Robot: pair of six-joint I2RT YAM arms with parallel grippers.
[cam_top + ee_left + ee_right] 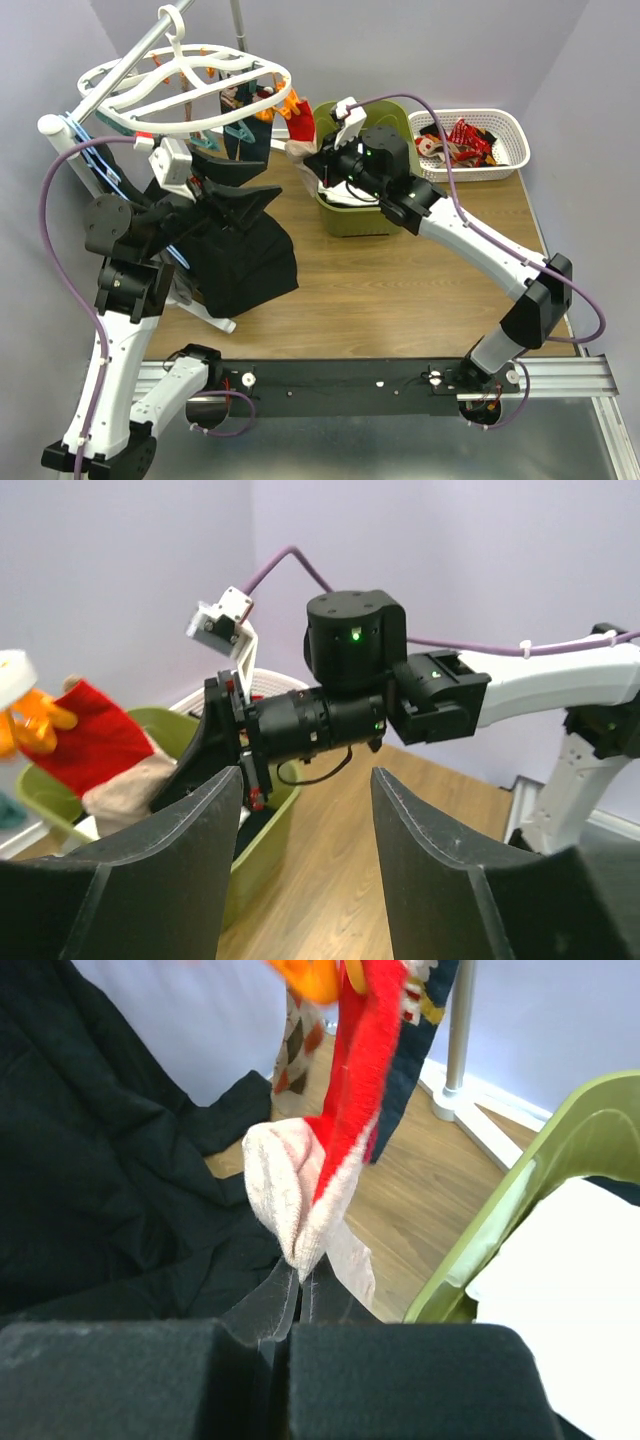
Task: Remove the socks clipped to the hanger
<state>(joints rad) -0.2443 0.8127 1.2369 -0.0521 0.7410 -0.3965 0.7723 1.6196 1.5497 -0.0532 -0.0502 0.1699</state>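
The white oval hanger (190, 85) hangs at the far left with teal and orange clips. A red sock with a beige toe (350, 1100) hangs from an orange clip (312, 974). My right gripper (300, 1278) is shut on its beige toe, and from above it (308, 156) sits just below the hanger's right rim. An argyle sock (295, 1050) and a dark sock (420, 1040) hang behind it. My left gripper (305, 810) is open and empty, below the hanger (250, 195), facing the right wrist. The red sock (100, 745) shows at its left.
A large black garment (240, 255) hangs under the hanger over the table's left. An olive green bin (360, 215) holding a white cloth stands under my right wrist. A white mesh basket (512, 145) with loose socks is at the back right.
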